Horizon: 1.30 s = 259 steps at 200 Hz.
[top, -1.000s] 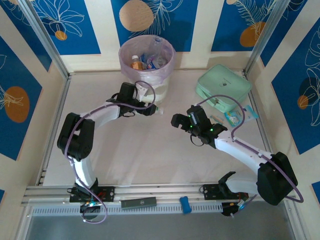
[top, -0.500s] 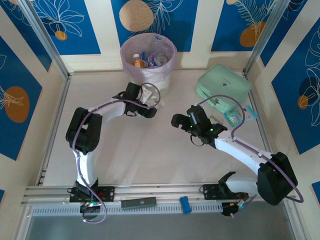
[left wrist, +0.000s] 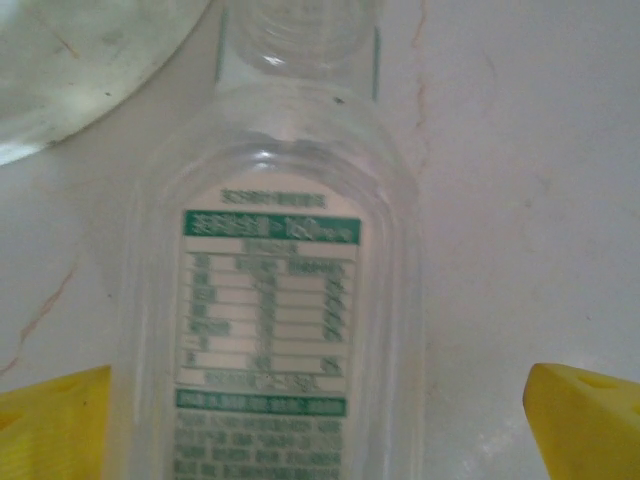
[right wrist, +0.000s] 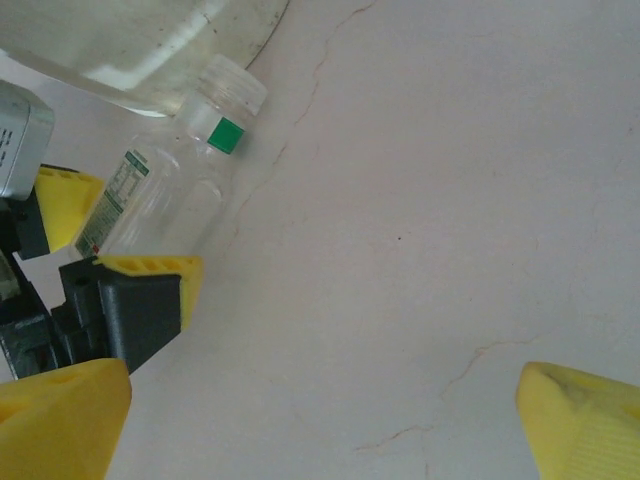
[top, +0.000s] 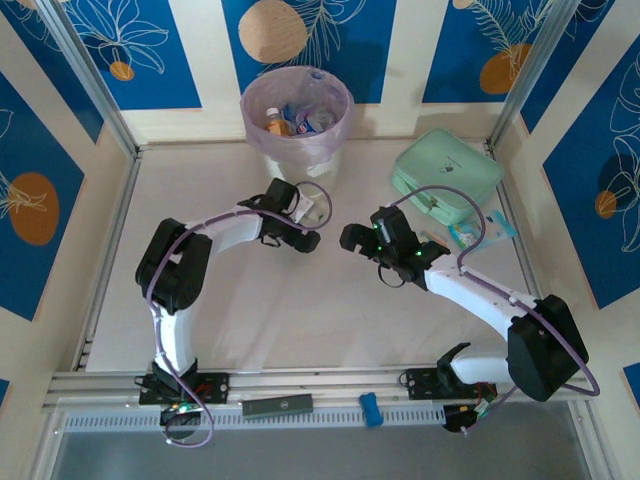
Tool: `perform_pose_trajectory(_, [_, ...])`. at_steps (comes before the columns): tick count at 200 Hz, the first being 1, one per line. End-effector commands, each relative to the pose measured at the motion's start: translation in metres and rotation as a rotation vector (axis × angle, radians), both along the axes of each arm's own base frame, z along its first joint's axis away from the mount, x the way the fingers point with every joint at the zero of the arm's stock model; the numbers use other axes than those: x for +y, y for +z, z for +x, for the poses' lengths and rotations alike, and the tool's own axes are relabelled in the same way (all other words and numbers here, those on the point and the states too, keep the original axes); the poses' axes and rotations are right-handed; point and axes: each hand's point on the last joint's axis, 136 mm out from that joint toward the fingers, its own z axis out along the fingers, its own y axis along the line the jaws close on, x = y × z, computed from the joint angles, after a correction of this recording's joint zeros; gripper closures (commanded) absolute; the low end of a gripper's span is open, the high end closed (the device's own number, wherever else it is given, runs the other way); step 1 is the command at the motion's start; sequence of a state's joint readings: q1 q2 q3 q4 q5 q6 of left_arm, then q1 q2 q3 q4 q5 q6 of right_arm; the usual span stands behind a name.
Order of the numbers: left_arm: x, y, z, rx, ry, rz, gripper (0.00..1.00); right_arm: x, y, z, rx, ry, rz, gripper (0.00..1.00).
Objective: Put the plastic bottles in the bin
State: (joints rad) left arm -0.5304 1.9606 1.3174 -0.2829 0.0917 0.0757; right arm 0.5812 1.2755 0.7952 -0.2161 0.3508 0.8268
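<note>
A clear plastic bottle (left wrist: 270, 300) with a green-printed label lies on the table, its neck pointing at the base of the bin (left wrist: 90, 70). My left gripper (left wrist: 318, 400) is open and straddles the bottle's lower body; the right finger (left wrist: 585, 420) stands well clear of it. The right wrist view shows the same bottle (right wrist: 180, 190) with its clear cap (right wrist: 235, 85) beyond the left gripper's yellow fingers (right wrist: 150, 265). My right gripper (right wrist: 325, 400) is open over bare table. From above, the left gripper (top: 305, 238) and right gripper (top: 350, 238) face each other. The pink-lined white bin (top: 300, 155) holds several bottles (top: 295, 118).
A mint green zip pouch (top: 445, 175) lies at the back right, with small flat packets (top: 468, 235) just in front of it. A small blue object (top: 370, 408) and a black bar (top: 278, 405) rest on the front rail. Metal frame posts bound the table.
The left arm has swung from beside the bin toward the table's middle and come down over the bottle. The bin shifted slightly right. The right gripper edged a little left.
</note>
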Motion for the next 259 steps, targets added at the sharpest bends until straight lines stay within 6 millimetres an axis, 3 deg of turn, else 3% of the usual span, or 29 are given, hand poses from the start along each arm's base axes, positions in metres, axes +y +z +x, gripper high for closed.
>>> perform_pose_trajectory(1, [0.001,-0.005,0.011,0.011,0.032,0.03,0.03,0.001,0.015,0.003,-0.03,0.005,0.018,0.01])
perform_pose_trajectory(17, [0.0,-0.011,0.013,0.028,0.031,0.042,0.09,-0.003,0.018,0.002,-0.036,-0.001,0.02,0.01])
perform_pose_trajectory(44, [-0.002,-0.015,0.012,0.035,0.028,0.049,0.28,-0.009,0.023,0.001,-0.046,-0.009,0.018,0.01])
perform_pose_trajectory(88, [-0.009,0.0,-0.004,-0.007,-0.01,0.043,0.49,-0.014,0.026,0.003,-0.046,-0.016,0.036,0.01])
perform_pose_trajectory(147, [-0.018,0.036,-0.051,-0.036,-0.02,-0.057,0.56,-0.013,0.024,0.007,-0.032,-0.015,0.06,0.01])
perform_pose_trajectory(186, [-0.019,0.101,-0.074,-0.101,0.023,-0.256,0.57,-0.016,0.018,0.006,-0.017,-0.024,0.07,0.01])
perform_pose_trajectory(228, [-0.015,0.208,-0.082,-0.284,0.023,-0.429,0.6,-0.015,0.015,0.006,-0.015,-0.02,0.096,0.01])
perform_pose_trajectory(259, [-0.011,0.28,-0.07,-0.46,0.033,-0.48,0.61,-0.012,0.015,0.006,-0.019,-0.012,0.113,0.01])
